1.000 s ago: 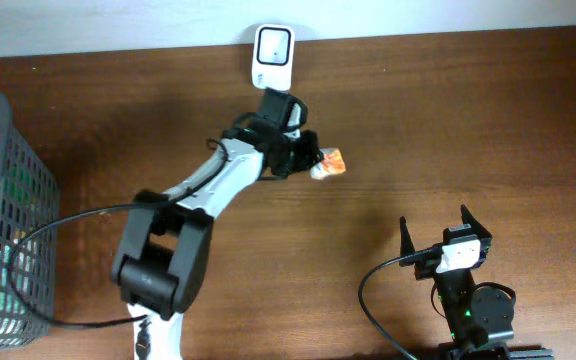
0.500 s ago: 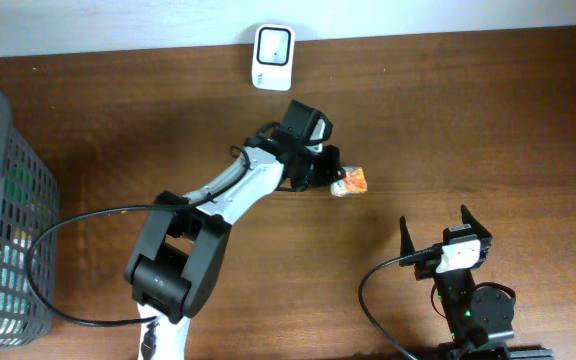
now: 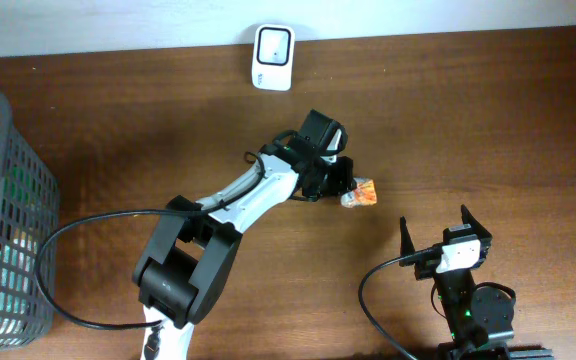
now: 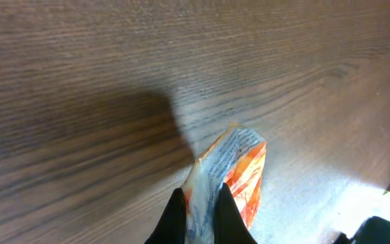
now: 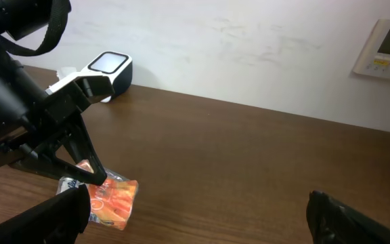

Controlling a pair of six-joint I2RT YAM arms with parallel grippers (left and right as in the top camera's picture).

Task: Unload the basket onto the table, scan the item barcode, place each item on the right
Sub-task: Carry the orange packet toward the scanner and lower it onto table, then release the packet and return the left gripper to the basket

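Note:
The item, a small orange and white packet, hangs just above the table's middle, pinched at its white end by my left gripper, which is shut on it. The left wrist view has the packet sticking out between the two black fingers, printed side up. The white barcode scanner stands at the table's back edge, well behind the packet, and appears again in the right wrist view. My right gripper rests open near the front right, holding nothing, with the packet ahead to its left.
A grey wire basket holding several packaged goods sits at the left edge. A black cable loops across the table from the left arm's base. A white wall panel hangs behind the table.
My left arm has carried the packet away from the scanner, to the right and toward the front. The right arm has stayed still.

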